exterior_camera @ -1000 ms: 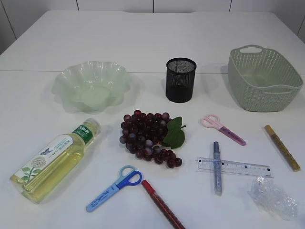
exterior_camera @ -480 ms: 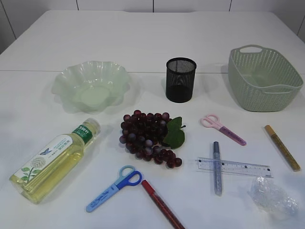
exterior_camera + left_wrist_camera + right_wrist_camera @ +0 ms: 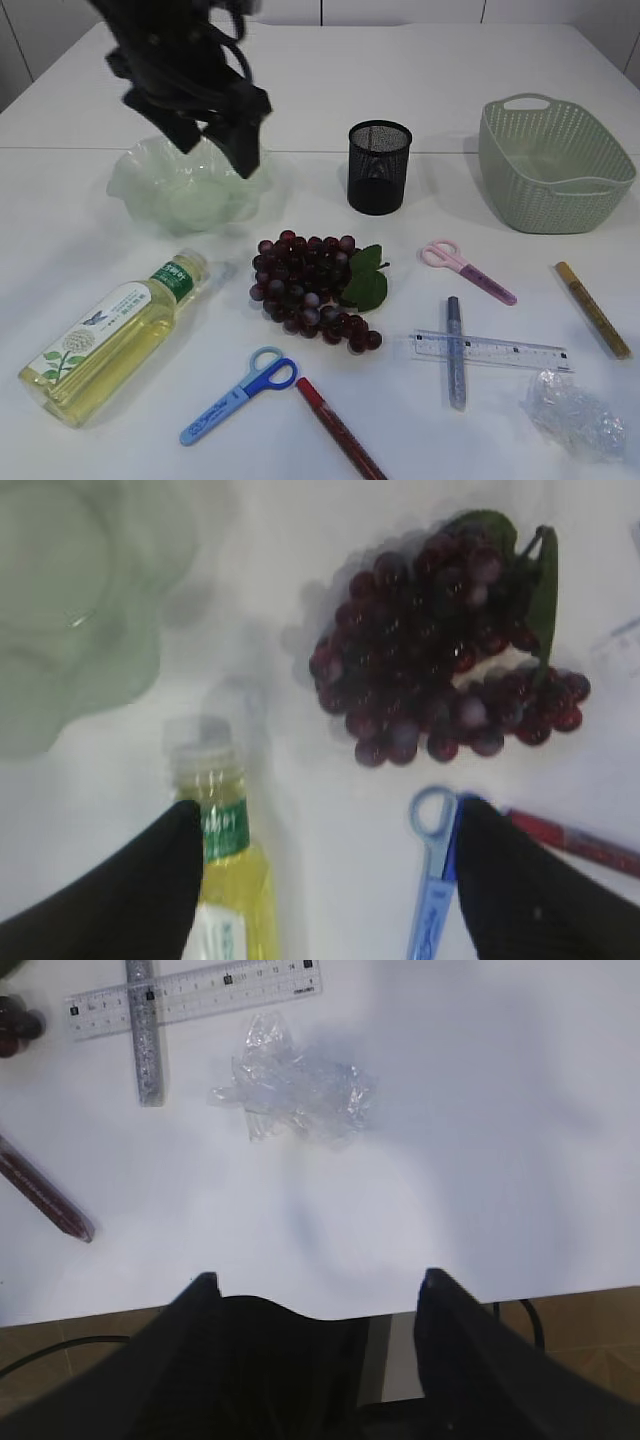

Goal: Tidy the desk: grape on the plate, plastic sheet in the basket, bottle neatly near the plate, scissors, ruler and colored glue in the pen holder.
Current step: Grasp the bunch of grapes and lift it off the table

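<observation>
- White, smooth desk [image 3: 330, 90] fills the scene.
- Left hand [image 3: 215, 135], black, hangs above the plate [image 3: 140, 185] with fingers spread, holding nothing.
- Right hand [image 3: 315, 1295] hovers at the desk edge, fingers apart and empty, the crumpled clear plastic sheet [image 3: 295, 1090] ahead of it.
- Plate is translucent green with a scalloped rim; nothing lies in it.
- Grape [image 3: 310, 290] cluster, glossy dark purple with a green leaf, lies mid-desk.
- Bottle [image 3: 110, 335] of yellow liquid lies on its side, left of the grape.
- Black mesh pen holder [image 3: 380, 167] stands upright; contents cannot be told.
- Woven green basket [image 3: 553, 165] sits far right.
- Transparent ruler [image 3: 490, 350] lies over a silver glue pen [image 3: 456, 350].
</observation>
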`<move>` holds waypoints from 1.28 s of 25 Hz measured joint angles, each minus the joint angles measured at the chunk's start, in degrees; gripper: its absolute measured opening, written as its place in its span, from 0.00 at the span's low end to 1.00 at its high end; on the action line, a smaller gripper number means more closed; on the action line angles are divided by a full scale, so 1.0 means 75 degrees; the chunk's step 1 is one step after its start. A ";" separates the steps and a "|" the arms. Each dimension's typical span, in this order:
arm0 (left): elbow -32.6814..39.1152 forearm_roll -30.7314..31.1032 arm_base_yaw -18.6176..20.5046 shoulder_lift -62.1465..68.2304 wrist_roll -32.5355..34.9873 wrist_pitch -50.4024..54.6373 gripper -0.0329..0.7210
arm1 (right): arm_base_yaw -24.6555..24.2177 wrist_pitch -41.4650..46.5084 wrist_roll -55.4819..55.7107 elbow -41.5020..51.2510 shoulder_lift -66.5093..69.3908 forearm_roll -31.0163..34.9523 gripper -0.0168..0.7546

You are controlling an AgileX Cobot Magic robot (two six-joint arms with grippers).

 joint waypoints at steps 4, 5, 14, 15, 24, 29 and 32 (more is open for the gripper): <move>-0.1395 0.0026 -0.0166 0.1647 -0.0048 -0.0010 0.81 | 0.0000 -0.0005 -0.0105 0.0000 0.0115 0.0000 0.64; -0.1678 -0.0008 -0.0183 0.1922 -0.0048 -0.0017 0.81 | 0.0000 -0.0018 -0.0105 0.0000 0.0126 0.0000 0.64; -0.2147 0.0139 -0.0239 0.3052 0.0067 -0.0028 0.81 | 0.0000 -0.0018 -0.0135 0.0000 0.0144 -0.0228 0.64; -0.2152 0.0096 -0.0239 0.3052 0.0187 -0.0028 0.81 | 0.0000 -0.0018 -0.0135 0.0000 0.0144 -0.0246 0.64; -0.2164 -0.0446 -0.0239 0.3052 0.1349 -0.0034 0.81 | 0.0000 -0.0018 -0.0151 0.0000 0.0144 -0.0486 0.64; -0.2164 -0.0463 -0.0239 0.3052 0.1773 -0.0034 0.81 | 0.0000 -0.0018 -0.0165 0.0000 0.0144 -0.0515 0.64; -0.2164 -0.0463 -0.0239 0.3052 0.1998 -0.0034 0.81 | 0.0000 -0.0018 -0.0165 0.0000 0.0144 -0.0515 0.64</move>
